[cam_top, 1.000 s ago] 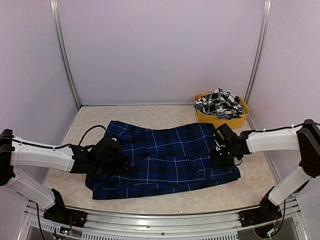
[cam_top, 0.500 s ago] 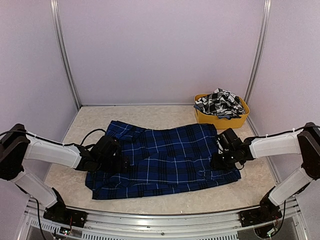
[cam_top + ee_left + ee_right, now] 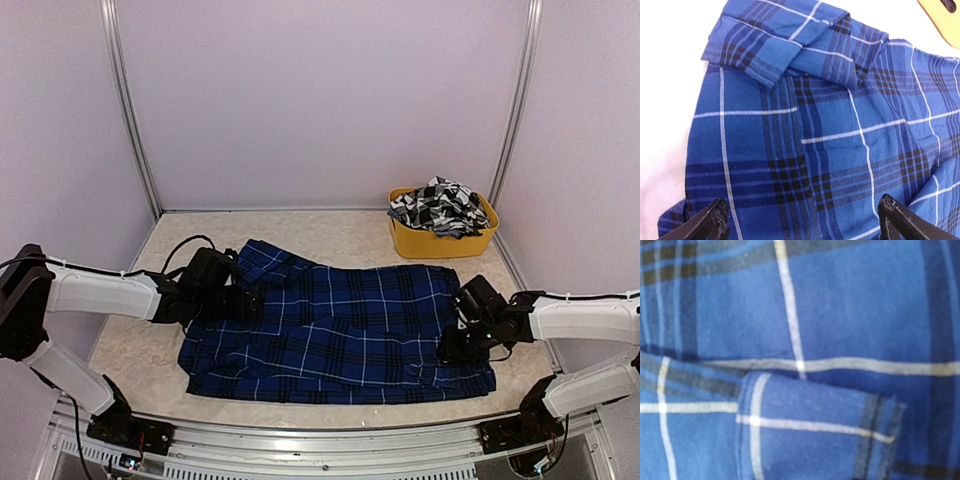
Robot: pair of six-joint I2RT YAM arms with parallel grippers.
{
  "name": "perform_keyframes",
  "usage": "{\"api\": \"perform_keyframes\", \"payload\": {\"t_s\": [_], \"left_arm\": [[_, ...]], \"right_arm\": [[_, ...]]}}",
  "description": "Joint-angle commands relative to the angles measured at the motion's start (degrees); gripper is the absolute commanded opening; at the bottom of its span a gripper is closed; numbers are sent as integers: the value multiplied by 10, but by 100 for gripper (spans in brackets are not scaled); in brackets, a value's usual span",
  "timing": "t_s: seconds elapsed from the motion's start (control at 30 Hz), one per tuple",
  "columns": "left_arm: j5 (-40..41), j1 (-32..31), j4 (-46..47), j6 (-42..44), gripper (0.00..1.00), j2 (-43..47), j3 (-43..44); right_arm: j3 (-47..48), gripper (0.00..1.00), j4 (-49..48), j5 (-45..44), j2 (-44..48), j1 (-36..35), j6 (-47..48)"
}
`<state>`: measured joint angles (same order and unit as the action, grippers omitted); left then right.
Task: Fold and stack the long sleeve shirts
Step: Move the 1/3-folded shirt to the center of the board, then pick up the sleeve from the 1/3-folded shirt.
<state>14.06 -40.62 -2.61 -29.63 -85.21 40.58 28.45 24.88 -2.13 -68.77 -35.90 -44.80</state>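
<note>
Lying on table [image 3: 340, 228]: blue plaid shirt [image 3: 340, 330]; left fingers [image 3: 715, 222] spread; right fingers [image 3: 452, 346], cannot tell.

No legible text, label, brand mark, number or sign is found in any of the three views.
</note>
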Motion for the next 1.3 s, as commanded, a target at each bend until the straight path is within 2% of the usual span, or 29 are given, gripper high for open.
{"api": "perform_keyframes", "payload": {"t_s": [0.0, 0.17, 0.23, 0.33, 0.4, 0.63, 0.9, 1.1, 1.27], "left_arm": [[-16, 18, 7, 22, 99, 4, 22], [-38, 36, 17, 39, 99, 14, 34], [-59, 47, 21, 48, 99, 21, 38], [-95, 70, 49, 54, 99, 36, 40], [-123, 87, 57, 57, 99, 40, 47], [-218, 154, 57, 58, 99, -21, 112], [-163, 190, 28, 60, 99, -144, 198], [-171, 204, -1, 71, 88, -233, 251], [-165, 206, -3, 81, 74, -270, 265]], "right_arm": [[13, 40, 63, -19, 24, -9, -10], [102, 48, 79, -80, 23, 21, 73], [142, 52, 59, -76, 10, 59, 118], [184, 66, 14, -53, -21, 109, 183], [219, 69, -1, -32, -57, 139, 214], [304, 70, -24, 20, -171, 188, 287], [331, 68, -41, 68, -231, 204, 310], [334, 67, -46, 79, -250, 205, 315], [332, 66, -50, 85, -257, 204, 315]]}}
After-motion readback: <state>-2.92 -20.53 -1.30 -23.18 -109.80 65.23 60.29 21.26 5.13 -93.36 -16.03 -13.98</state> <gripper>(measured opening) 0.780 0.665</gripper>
